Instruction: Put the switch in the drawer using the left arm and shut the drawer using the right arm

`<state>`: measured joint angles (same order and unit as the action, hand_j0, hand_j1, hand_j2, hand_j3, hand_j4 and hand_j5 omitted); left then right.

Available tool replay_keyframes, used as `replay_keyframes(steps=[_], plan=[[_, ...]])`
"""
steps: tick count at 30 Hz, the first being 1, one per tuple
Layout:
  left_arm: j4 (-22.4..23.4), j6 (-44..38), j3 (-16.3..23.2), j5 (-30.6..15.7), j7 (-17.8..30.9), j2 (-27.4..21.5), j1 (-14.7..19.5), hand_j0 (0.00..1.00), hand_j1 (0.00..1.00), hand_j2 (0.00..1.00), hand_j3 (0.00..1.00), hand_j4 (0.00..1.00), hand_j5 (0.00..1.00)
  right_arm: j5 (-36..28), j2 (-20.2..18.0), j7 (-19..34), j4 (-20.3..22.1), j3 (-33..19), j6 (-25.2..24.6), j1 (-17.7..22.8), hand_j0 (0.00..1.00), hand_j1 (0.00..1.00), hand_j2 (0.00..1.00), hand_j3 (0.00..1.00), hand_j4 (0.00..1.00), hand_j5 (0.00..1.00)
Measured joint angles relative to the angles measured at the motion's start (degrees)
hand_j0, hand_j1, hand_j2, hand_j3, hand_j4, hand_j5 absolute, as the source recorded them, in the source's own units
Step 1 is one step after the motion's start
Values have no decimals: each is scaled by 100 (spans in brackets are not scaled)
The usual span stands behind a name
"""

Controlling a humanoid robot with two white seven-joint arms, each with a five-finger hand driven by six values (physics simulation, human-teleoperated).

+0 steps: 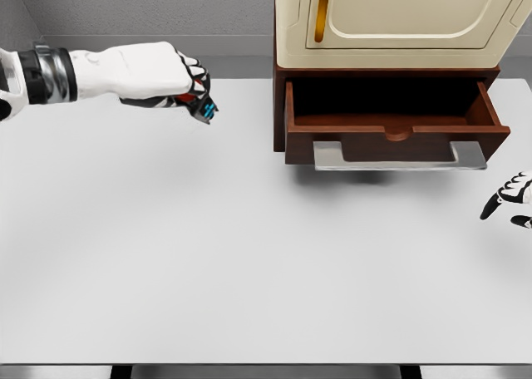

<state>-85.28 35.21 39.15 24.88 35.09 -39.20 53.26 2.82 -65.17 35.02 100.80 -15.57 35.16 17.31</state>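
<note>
White table (249, 263), grey wall (150, 13) behind; drawer (391, 125) open, seemingly empty.

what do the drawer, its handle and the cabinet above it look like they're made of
Being a simulator render, these are looks only. The drawer appears to be dark reddish-brown wood with a matte finish, its even colour and boxy panels suggesting this. Its handle looks like brushed grey metal, pale with a soft sheen. The cabinet above seems cream painted metal or plastic, smooth, with a brass-toned strip.
</note>
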Motion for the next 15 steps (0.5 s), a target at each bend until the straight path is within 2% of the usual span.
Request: replay_keyframes(steps=[10,12,15], plan=[[55,7,72,-77,5,931,448,35,35,35,35,35,35,0,-6,0,0,5,0,-9,57,57,57,57,57,57],[211,3,73,-84,1,1232,510,35,35,35,35,35,35,0,-6,0,0,9,0,-9,57,57,57,57,57,57],[701,1,114,-58,1,1720,624,35,35,35,35,35,35,0,-6,0,0,27,0,-18,56,56,56,56,56,56]])
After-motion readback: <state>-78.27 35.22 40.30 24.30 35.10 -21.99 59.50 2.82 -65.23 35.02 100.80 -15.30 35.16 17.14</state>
